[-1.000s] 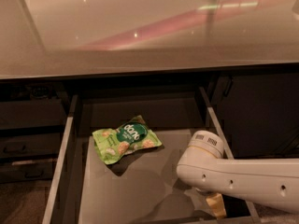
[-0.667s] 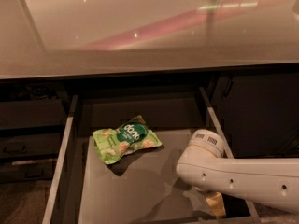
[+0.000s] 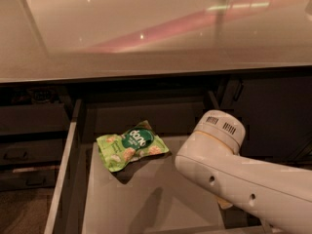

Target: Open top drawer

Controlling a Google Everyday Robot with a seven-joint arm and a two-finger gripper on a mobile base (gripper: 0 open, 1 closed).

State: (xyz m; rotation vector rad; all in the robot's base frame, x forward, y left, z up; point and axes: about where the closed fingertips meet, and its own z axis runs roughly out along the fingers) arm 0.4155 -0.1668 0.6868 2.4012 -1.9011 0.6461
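Top drawer point(image 3: 62, 179): pulled out under tabletop point(image 3: 146, 33), around the jaws. Jaws: tucked beneath white arm point(image 3: 243, 179), state cannot tell. Green snack bag point(image 3: 131, 147): left of jaws; label lettering unreadable

Top drawer point(image 3: 114, 201) pulled open — grey floor, pale rim, hand point(image 3: 224, 204) at right

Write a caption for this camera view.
Top drawer stands open, green snack bag on its floor; white arm reaches in, gripper mostly hidden beneath it.
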